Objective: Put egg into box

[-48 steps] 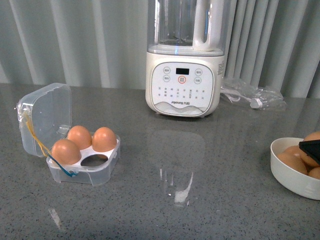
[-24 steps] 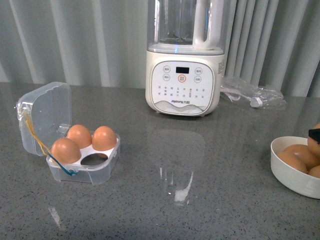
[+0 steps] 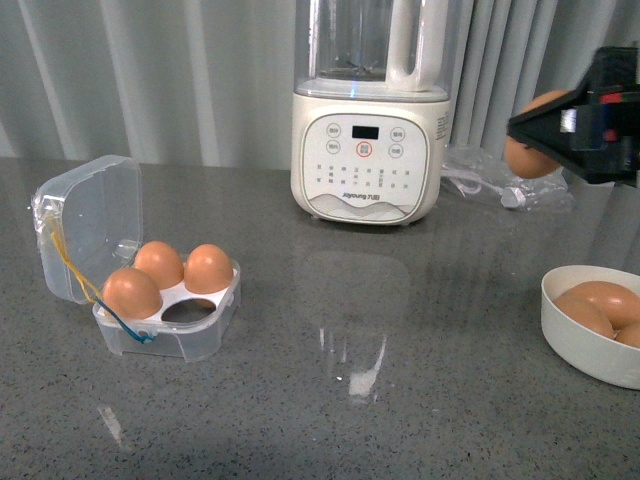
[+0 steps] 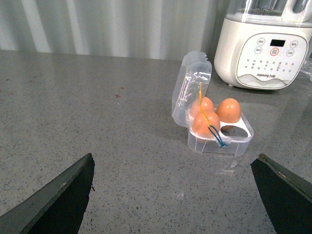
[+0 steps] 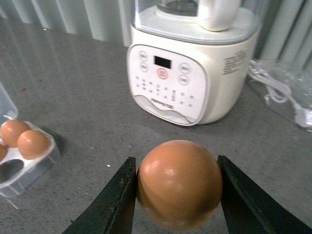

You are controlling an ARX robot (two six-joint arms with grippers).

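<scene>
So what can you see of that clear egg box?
The box is a clear plastic case with four cells, standing on the grey table left of the white appliance. Its hinged lid stands open, nearly upright. Three brown eggs fill cells; the front right cell is empty. Yellow and blue rubber bands hang on its left side. Nothing else touches it.

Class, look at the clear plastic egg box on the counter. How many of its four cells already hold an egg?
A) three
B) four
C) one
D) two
A: three brown eggs sit in the box and one front cell is empty, while the fourth egg is off the counter, held in the right gripper.
</scene>
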